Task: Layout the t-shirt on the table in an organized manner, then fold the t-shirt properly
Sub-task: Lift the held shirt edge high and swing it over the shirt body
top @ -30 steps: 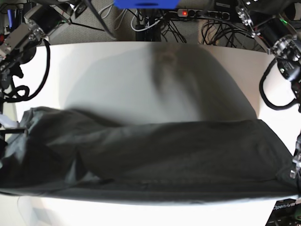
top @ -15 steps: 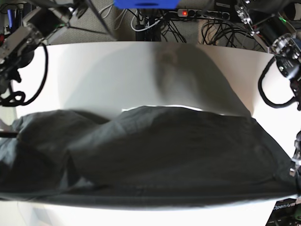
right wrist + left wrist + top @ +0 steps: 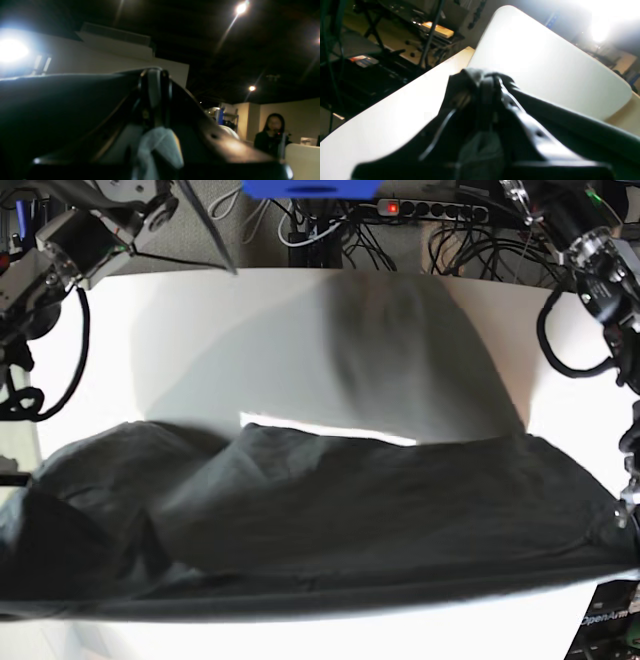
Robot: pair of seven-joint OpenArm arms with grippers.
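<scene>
- Dark grey t-shirt stretched across the lower half of the base view, over the white table.
- Left gripper pinched tight on a shirt edge, centre of the left wrist frame.
- Right gripper clamped on cloth likewise, centre of the right wrist frame, shirt spreading towards that frame's left.
</scene>
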